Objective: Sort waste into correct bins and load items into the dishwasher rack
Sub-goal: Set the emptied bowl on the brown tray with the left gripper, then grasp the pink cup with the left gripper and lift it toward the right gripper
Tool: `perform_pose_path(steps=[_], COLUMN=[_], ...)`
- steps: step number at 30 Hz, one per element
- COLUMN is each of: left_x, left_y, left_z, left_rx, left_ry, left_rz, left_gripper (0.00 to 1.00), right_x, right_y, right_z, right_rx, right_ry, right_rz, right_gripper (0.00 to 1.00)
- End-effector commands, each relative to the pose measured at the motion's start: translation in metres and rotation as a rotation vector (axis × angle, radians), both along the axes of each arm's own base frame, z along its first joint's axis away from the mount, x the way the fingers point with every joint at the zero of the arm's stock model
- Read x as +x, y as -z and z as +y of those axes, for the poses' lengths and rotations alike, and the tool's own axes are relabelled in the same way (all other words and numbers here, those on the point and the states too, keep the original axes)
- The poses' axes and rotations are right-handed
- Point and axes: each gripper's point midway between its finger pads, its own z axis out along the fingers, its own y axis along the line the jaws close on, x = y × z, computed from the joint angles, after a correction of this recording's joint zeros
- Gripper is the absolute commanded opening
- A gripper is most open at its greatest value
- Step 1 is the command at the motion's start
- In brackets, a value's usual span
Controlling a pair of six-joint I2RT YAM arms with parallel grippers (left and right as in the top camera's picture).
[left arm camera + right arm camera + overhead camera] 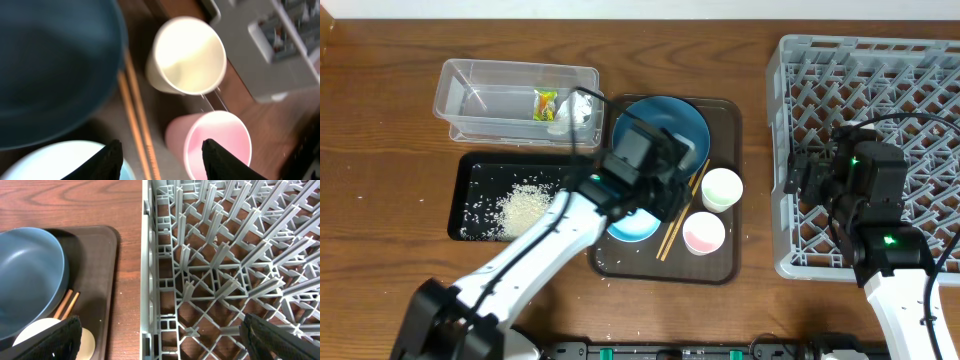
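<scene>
One rack (880,50) is being shown on the right of the table (380,100). One brown tray (720,262) is being kept at the middle, just beside the rack. One black tray (485,175) and one clear tub (470,85) are being kept on the left, the tub behind the black tray.

One large blue bowl is being carried at the far end of the brown tray. Two grippers are being counted. The left gripper (162,160) is being held spread above the brown tray with nothing clasped, the chopsticks and the pink cup being framed between its fingers. The right gripper (167,342) is being held wide apart and empty over the rack's near-left edge.

One smaller bowl (632,228) is being half hidden under the left arm, in front of the large one. Two cups are being stood upright to the right of the bowl: a white cup (722,188) and a pink cup (704,232), close together. Two chopsticks (680,215) are being laid side by side between the bowl and the cups.

One tissue (575,112) and one wrapper (545,104) are being held in the tub's right end. Rice (525,208) is being piled in the black tray, with stray grains being scattered on the brown tray and the table.
</scene>
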Motion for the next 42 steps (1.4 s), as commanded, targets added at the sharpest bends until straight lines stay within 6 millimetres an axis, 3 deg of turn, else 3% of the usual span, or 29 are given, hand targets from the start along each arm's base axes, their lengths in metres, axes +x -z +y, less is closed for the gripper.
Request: perform_pose_path(steps=[1, 5, 8, 10, 11, 13, 18, 21, 24, 27, 29, 31, 34, 37, 42], left_x=[-0.018, -0.032, -0.036, -0.034, -0.031, -0.022, -0.006, 0.005, 0.023, 0.051, 0.073, 0.090, 0.099, 0.096, 0.077], left_y=[0.024, 0.053, 0.069, 0.067, 0.063, 0.046, -0.020, -0.057, -0.082, -0.104, -0.116, -0.125, -0.134, -0.131, -0.110], left_z=[-0.012, -0.020, -0.018, -0.017, -0.017, -0.014, 0.002, 0.020, 0.039, 0.050, 0.053, 0.047, 0.030, 0.013, -0.007], left_rx=[0.038, 0.089, 0.117, 0.113, 0.104, 0.073, -0.110, -0.271, -0.420, -0.577, -0.679, -0.769, -0.881, -0.936, -0.915], left_ry=[0.045, 0.069, 0.033, 0.024, 0.018, -0.013, -0.095, -0.153, -0.225, -0.266, -0.295, -0.283, -0.189, -0.097, -0.004], left_rz=[0.066, 0.137, 0.202, 0.200, 0.191, 0.169, 0.170, 0.208, 0.254, 0.271, 0.286, 0.305, 0.370, 0.496, 0.668], left_gripper=[0.54, 0.50, 0.23, 0.07, 0.06, 0.07, 0.06, 0.06, 0.06, 0.06, 0.06, 0.06, 0.06, 0.06, 0.06], right_x=[0.003, 0.003, 0.003, 0.003, 0.003, 0.003, 0.002, 0.003, 0.005, 0.013, 0.015, 0.008, -0.006, -0.010, 0.004], right_y=[-0.008, -0.008, -0.008, -0.008, -0.008, -0.008, -0.008, -0.009, -0.012, -0.018, -0.024, -0.029, -0.038, -0.041, -0.042], right_z=[0.002, 0.002, 0.002, 0.002, 0.002, 0.002, -0.006, -0.011, -0.007, 0.025, 0.061, 0.096, 0.134, 0.148, 0.151], right_rx=[-0.007, -0.007, -0.007, -0.007, -0.007, -0.010, -0.038, -0.058, -0.041, 0.046, 0.097, 0.163, 0.278, 0.338, 0.326], right_ry=[-0.007, -0.007, -0.007, -0.007, -0.007, -0.009, 0.025, 0.049, 0.030, -0.132, -0.367, -0.597, -0.872, -1.000, -1.030], right_rz=[-0.019, -0.019, -0.018, -0.018, -0.018, -0.019, -0.018, -0.021, -0.036, -0.077, -0.116, -0.155, -0.219, -0.262, -0.320], right_gripper=[0.99, 0.99, 0.99, 0.99, 0.99, 0.99, 0.99, 0.99, 0.98, 0.99, 0.99, 0.99, 0.99, 0.99, 0.99])
